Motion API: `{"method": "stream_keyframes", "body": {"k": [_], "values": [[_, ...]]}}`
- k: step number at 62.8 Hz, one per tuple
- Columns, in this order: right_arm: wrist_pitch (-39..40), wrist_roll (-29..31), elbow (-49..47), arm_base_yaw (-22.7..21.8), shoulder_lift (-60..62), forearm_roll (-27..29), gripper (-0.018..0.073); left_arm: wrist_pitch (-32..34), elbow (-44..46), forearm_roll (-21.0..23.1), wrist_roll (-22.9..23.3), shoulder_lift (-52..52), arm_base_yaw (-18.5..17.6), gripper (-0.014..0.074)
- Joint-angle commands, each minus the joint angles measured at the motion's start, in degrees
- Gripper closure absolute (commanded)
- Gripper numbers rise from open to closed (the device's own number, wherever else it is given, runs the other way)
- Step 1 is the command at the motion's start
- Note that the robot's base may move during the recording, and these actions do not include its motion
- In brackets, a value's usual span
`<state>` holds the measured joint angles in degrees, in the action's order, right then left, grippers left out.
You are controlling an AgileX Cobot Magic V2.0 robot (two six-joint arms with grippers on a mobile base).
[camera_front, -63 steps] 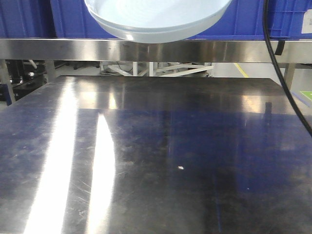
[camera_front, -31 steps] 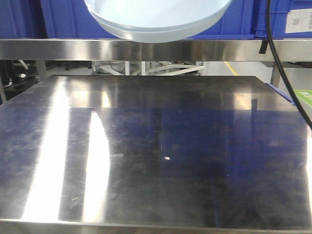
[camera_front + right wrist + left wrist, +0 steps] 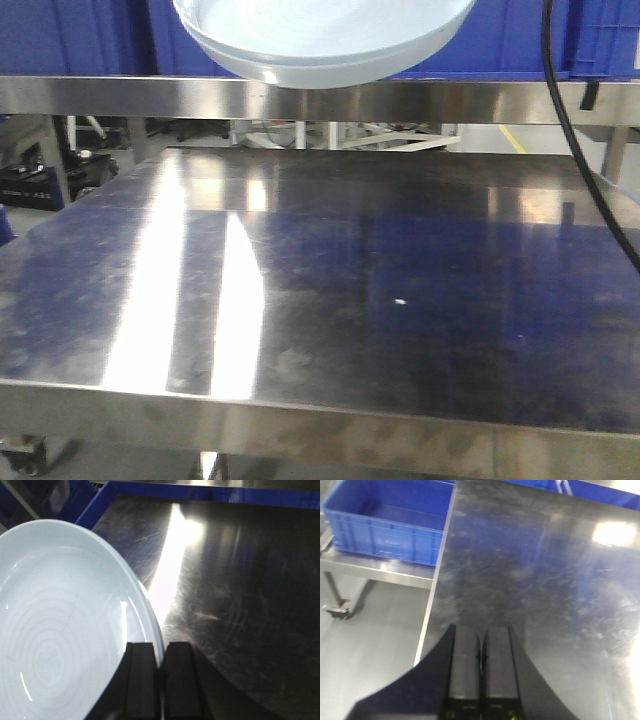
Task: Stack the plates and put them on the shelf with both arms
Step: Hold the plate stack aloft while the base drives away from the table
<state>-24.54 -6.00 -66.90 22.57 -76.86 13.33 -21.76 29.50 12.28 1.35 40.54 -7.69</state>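
The plates point(image 3: 320, 40) are held high over the counter point(image 3: 320, 300), their rim clamped in the right pincer point(image 3: 161, 680) and their bulk spread to its left. The shelf point(image 3: 120, 98) lies ahead, its rail behind their underside. The left pincer point(image 3: 481, 680) is pressed closed, empty. One crate point(image 3: 385, 520) is seen empty.

Left gripper point(image 3: 481, 630), right gripper point(image 3: 161, 647) and a cable point(image 3: 549, 60), all black.
Each gripper had two flat, matt, rectangular fingers point(image 3: 466, 665) with squared tips, widening below into a dark flared body; small yellowish marks showed near the left one's base. The thin, smooth cable crossed the front view's right side.
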Motion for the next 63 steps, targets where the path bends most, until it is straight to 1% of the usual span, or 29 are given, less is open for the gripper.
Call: {"method": "stream_keyframes", "body": {"k": [1, 63], "values": [[4.8, 0.2, -1.8, 0.0, 2.3, 0.8, 0.0526, 4.5, 1.6, 0.5, 0.3, -0.4, 0.0, 0.0506], [4.8, 0.2, -1.8, 0.0, 2.3, 0.8, 0.0526, 4.5, 1.6, 0.5, 0.3, -0.4, 0.0, 0.0506]]}}
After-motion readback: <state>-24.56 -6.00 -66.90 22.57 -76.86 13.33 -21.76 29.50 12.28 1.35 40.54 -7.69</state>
